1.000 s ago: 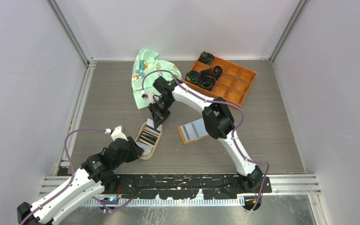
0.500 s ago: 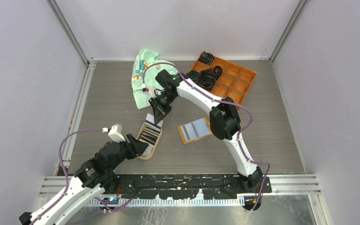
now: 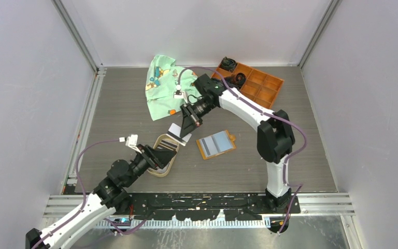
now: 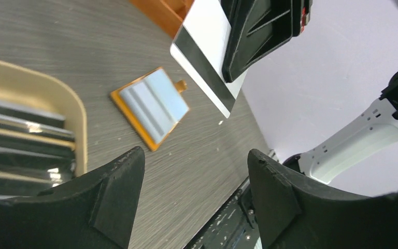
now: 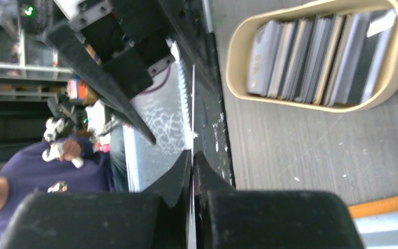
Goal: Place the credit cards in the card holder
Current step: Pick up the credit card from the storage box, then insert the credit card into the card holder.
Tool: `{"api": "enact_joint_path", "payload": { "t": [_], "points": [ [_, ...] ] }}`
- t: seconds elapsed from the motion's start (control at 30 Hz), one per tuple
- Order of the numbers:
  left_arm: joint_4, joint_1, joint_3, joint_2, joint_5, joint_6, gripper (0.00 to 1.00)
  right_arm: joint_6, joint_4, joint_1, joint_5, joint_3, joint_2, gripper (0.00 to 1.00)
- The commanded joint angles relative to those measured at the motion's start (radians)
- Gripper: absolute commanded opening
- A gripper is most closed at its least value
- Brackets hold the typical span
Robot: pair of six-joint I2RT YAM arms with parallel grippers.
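Broadly, the grey tabletop carries everything, with a green cloth and an orange tray at its far side, well apart from the work. Nearer us sits the tan dish, where the other credit cards stand on edge in a row. The left claw hovers over its middle, jaws spread wide and empty. The card holder lies open, inside up, right of the dish and apart from it. Smallest is the held card, white with a dark stripe. It is pinched tight in the right claw, clear of the tabletop between dish and holder.

We see two risks. The fingers reach past the card's middle, but it could still pivot or slip once its free edge meets a slot. The holder is loose with nothing pinning it, so a push may slide it instead of seating the card.

The card hangs tilted, neither flat nor upright. Its long axis follows the stripe and lies across the fingers, stripe edge outermost. The holder's long axis runs roughly left to right, with its snap tab at the far right corner. We cannot tell which way its slots open.
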Motion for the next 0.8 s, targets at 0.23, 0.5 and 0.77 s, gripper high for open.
{"api": "enact_joint_path", "payload": {
  "t": [0.23, 0.5, 0.77],
  "points": [
    [0.610, 0.004, 0.096, 0.364, 0.066, -0.091, 0.70, 0.903, 1.002, -0.092, -0.209, -0.428, -0.251, 0.01],
    [0.785, 0.004, 0.148, 0.564, 0.072, -0.136, 0.64, 0.902, 1.015, -0.099, -0.206, -0.459, -0.270, 0.01],
    [0.827, 0.005, 0.186, 0.647, 0.057, -0.161, 0.51, 0.883, 1.015, -0.100, -0.223, -0.465, -0.279, 0.01]
  ]
}}
